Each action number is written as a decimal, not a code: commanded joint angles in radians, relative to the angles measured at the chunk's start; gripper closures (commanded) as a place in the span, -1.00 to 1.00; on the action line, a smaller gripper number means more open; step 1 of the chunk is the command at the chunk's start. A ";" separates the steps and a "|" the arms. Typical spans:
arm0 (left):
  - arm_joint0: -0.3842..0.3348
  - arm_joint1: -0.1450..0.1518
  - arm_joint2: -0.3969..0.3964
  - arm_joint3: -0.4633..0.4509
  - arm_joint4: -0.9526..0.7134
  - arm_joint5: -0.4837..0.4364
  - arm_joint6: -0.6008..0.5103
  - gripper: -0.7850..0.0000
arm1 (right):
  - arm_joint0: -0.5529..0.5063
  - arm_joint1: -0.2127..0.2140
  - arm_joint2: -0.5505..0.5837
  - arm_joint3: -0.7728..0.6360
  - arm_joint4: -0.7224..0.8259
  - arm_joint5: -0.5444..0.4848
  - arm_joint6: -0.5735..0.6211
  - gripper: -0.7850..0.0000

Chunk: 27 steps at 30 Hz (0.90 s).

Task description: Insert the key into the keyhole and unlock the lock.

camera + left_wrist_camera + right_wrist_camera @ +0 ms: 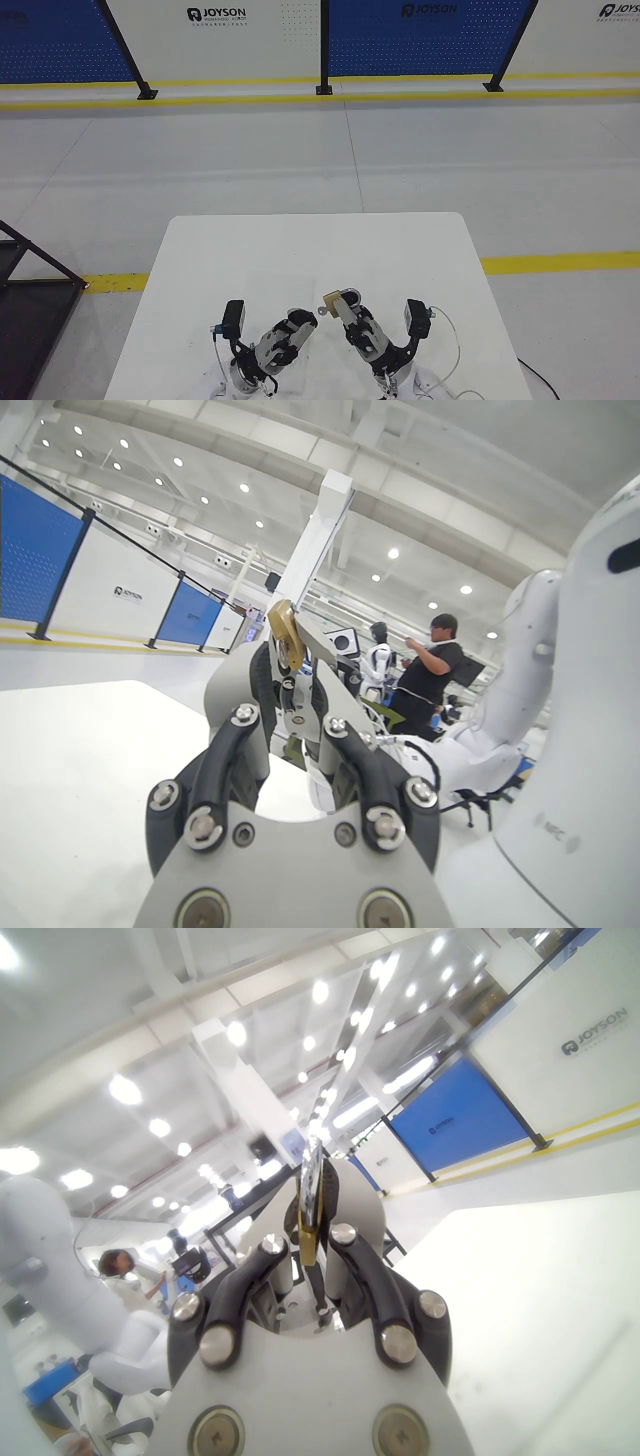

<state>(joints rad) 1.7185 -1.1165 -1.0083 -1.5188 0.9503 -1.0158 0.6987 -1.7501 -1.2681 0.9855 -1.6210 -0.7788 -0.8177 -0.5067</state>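
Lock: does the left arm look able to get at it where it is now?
Probably yes. The lock is clamped by the right gripper, raised off the table, just ahead of the left gripper, with the key's round silver head sticking out between them.

Narrow gap separates left gripper from right gripper holding the lock.

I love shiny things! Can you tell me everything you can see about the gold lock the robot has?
The lock is small, chunky and brass-yellow, like shiny metal, with a round silver part on one face. The right gripper is shut on it, pinching it between its fingers and holding it in the air over the white table. Its silver top is a curved loop.
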 commanded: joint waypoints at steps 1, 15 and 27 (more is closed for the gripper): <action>-0.015 0.013 0.030 -0.004 -0.125 0.003 -0.092 0.51 | -0.001 0.000 0.000 -0.001 -0.001 -0.001 0.002 1.00; -0.082 0.087 0.058 -0.047 -0.580 0.003 -0.499 0.60 | 0.000 -0.001 -0.003 -0.002 -0.003 0.007 0.011 1.00; -0.087 0.107 0.072 -0.067 -0.653 0.003 -0.580 0.91 | 0.003 -0.003 -0.004 0.001 0.011 0.011 0.014 1.00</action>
<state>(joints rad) 1.6313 -1.0102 -0.9376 -1.5851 0.2991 -1.0123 0.1206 -1.7469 -1.2710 0.9821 -1.6198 -0.7680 -0.8062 -0.4930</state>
